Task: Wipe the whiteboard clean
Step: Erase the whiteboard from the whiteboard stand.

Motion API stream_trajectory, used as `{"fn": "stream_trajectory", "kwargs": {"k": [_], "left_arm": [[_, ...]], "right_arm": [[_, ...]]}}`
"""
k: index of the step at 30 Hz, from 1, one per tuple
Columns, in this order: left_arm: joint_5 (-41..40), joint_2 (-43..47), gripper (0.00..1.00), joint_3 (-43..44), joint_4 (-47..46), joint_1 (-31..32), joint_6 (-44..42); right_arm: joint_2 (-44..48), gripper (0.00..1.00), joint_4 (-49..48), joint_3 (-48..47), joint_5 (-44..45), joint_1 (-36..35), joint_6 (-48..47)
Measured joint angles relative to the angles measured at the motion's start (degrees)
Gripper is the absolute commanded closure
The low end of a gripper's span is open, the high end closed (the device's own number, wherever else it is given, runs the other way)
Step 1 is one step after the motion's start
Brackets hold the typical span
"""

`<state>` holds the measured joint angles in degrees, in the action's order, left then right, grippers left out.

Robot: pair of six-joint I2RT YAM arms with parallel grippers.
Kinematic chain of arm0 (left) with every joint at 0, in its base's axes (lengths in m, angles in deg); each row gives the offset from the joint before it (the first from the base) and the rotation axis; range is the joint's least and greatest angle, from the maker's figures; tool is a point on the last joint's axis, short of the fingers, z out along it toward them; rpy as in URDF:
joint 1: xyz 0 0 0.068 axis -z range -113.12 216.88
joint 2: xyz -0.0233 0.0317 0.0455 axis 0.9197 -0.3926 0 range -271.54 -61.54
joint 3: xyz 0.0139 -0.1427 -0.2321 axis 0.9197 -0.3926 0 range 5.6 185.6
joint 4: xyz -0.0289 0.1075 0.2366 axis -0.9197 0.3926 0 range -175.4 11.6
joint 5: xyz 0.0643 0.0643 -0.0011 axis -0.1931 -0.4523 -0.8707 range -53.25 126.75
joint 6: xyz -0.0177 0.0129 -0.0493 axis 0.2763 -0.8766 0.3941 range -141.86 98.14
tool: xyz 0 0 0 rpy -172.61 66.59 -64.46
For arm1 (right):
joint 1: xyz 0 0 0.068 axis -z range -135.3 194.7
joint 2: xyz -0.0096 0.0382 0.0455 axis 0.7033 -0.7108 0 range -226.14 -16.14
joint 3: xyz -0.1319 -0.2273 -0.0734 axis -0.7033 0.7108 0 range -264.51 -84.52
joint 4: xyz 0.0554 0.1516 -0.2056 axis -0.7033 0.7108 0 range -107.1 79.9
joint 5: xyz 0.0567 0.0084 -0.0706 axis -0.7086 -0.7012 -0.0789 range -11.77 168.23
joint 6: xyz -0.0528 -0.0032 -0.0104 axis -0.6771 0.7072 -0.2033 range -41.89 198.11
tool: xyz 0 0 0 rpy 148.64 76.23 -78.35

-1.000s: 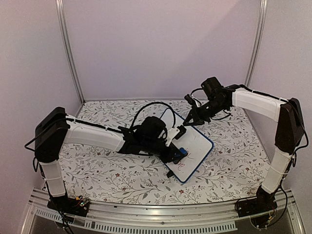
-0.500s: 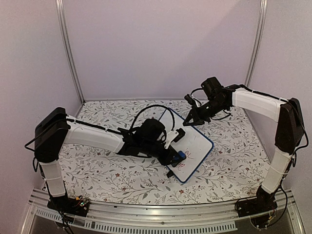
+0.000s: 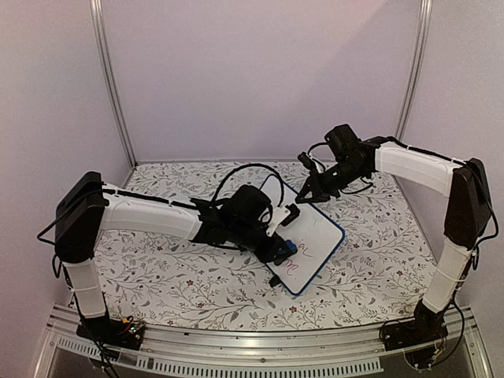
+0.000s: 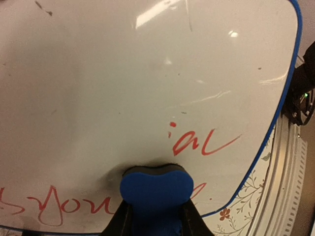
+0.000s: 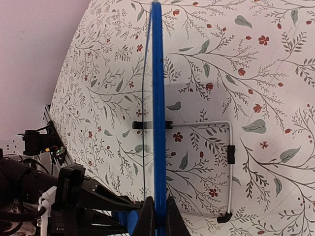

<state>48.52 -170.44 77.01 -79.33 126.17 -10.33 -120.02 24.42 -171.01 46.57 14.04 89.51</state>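
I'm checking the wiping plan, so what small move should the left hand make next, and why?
Probably slide the eraser a little ahead and slightly right over the red letters just beyond it. The left hand grips the eraser against the whiteboard, that writing is unwiped, and the right hand clamps the board's blue edge.

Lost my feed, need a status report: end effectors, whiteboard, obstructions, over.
Left end effector shut on eraser, against whiteboard. Right end effector shut on whiteboard's edge. Red writing unerased. No obstruction seen.
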Motion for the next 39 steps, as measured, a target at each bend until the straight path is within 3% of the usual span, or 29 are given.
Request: {"fn": "stream_trajectory", "kwargs": {"k": [11,39], "left_arm": [[-4.1,-0.2,1.0,8.4,2.4,-2.2,-3.9],[-3.3,-0.7,1.0,5.4,0.6,1.3,-9.6]], "right_arm": [[0.0,1.0,0.0,0.0,0.0,-0.1,0.4],[0.0,1.0,0.0,0.0,0.0,-0.1,0.4]]}}
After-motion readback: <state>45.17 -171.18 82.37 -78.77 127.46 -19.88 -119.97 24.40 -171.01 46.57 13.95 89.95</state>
